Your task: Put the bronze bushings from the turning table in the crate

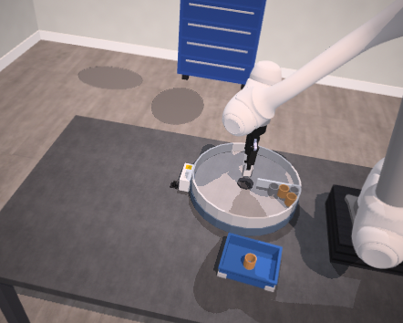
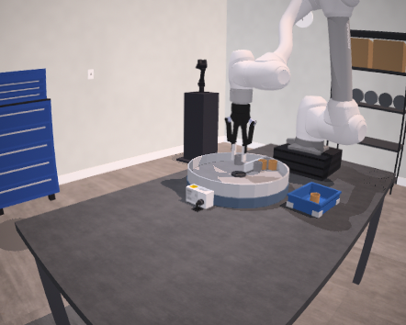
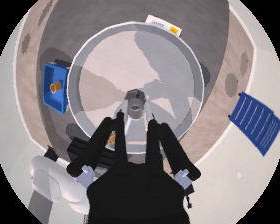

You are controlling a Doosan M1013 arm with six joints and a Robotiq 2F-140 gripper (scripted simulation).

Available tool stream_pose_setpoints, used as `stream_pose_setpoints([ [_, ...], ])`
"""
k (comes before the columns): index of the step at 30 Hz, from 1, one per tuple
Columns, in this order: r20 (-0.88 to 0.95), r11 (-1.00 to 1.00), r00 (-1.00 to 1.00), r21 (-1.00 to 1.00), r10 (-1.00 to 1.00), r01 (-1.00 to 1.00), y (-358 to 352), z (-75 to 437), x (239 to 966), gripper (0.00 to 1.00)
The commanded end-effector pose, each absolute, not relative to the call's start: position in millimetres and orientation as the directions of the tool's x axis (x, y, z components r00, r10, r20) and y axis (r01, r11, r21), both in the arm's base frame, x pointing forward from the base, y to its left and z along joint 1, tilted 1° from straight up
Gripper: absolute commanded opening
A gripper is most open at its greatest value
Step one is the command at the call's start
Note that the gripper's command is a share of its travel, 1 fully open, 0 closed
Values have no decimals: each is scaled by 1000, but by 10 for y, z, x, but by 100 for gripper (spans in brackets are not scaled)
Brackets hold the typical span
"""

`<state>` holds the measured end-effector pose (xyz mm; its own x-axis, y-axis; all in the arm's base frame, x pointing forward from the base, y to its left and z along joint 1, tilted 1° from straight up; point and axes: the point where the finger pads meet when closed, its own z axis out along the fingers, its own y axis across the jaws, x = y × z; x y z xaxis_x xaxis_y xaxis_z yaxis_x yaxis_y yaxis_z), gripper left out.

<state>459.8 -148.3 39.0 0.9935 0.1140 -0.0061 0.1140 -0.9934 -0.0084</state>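
Note:
My gripper [image 1: 248, 167] hangs over the middle of the round turning table [image 1: 245, 186] and is shut on a grey steel bushing [image 2: 238, 159], held just above the dark centre hub [image 1: 244, 182]. In the wrist view the grey bushing [image 3: 135, 123] sits between the two black fingers. At the table's right rim, beside a grey bar, stand two steel bushings [image 1: 273, 189] and two bronze bushings [image 1: 284, 191] [image 1: 291, 198]. The blue crate [image 1: 250, 262] lies in front of the turning table with one bronze bushing [image 1: 250, 259] upright inside.
A small white box with a yellow label [image 1: 186, 177] sits against the turning table's left side. The arm's black base [image 1: 351, 228] stands to the right of the table and crate. A blue drawer cabinet [image 1: 221, 36] stands on the floor behind.

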Motion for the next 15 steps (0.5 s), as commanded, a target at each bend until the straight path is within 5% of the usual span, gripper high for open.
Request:
stream_pose_setpoints([
  [1, -7, -993, 993, -9, 115, 115, -1492, 357, 4587, 0],
  [15, -7, -993, 993, -9, 115, 115, -1484, 330, 4570, 0],
])
